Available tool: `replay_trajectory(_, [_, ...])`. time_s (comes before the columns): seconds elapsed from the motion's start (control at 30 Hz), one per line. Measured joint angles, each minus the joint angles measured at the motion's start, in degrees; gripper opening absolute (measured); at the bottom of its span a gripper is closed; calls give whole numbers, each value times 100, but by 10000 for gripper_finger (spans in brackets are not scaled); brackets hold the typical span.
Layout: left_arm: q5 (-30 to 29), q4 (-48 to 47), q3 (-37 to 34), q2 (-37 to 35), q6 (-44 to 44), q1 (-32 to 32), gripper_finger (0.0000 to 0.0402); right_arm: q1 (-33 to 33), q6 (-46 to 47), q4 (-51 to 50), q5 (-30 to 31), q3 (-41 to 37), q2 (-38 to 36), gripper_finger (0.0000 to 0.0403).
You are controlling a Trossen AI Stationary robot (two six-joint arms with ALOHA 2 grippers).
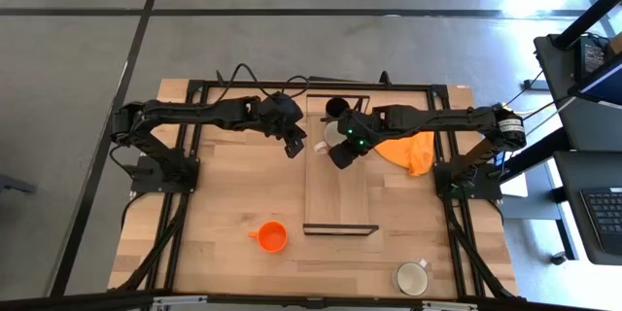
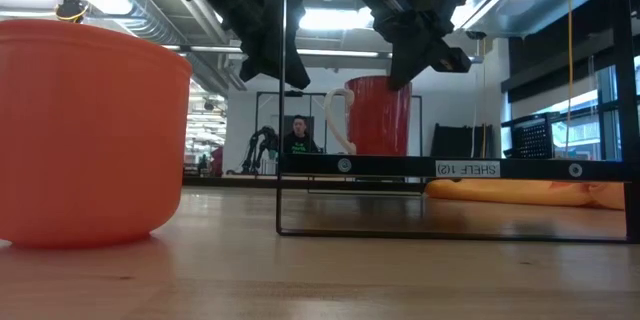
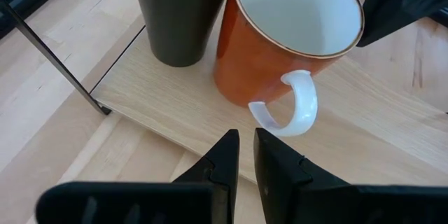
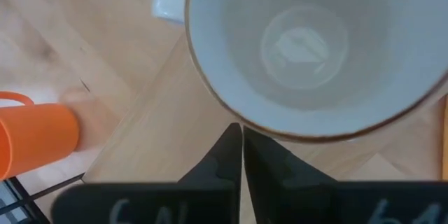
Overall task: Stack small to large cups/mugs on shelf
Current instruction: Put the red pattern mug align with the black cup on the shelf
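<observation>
- Your right gripper [image 4: 242, 147] hangs with its fingers pressed together, holding nothing, just above the rim of the red mug [image 4: 315, 49] on the shelf [image 1: 339, 170].
- Your left gripper [image 3: 243, 155] sits just beside that mug's white handle [image 3: 290, 105], fingers nearly closed with a thin gap and nothing between them.
- The black tumbler [image 3: 178, 14] stands touching or almost touching the mug, on the side toward the shelf's back end.
- The orange cloth [image 1: 408, 151] lies beside the shelf under the right arm.
- The orange cup [image 1: 271, 236] and a white mug [image 1: 412, 277] stand on the table, well apart from both grippers.
- The mug is red outside, white inside, upright.
</observation>
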Motion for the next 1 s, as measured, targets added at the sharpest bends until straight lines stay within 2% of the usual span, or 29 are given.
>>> replay_trajectory(0.1, [2,0,0,0,-2,0,39,0,0,0,-22,0,0,18])
replay_trajectory(0.33, [4,0,0,0,-4,0,39,63,3,0,-617,0,-2,18])
replay_trajectory(0.5, [342,-9,0,0,-75,-48,39,111,30,0,-618,0,-4,18])
replay_trajectory(1.0, [356,96,9,172,-551,-553,39,105,-133,-3,-615,2,-7,18])
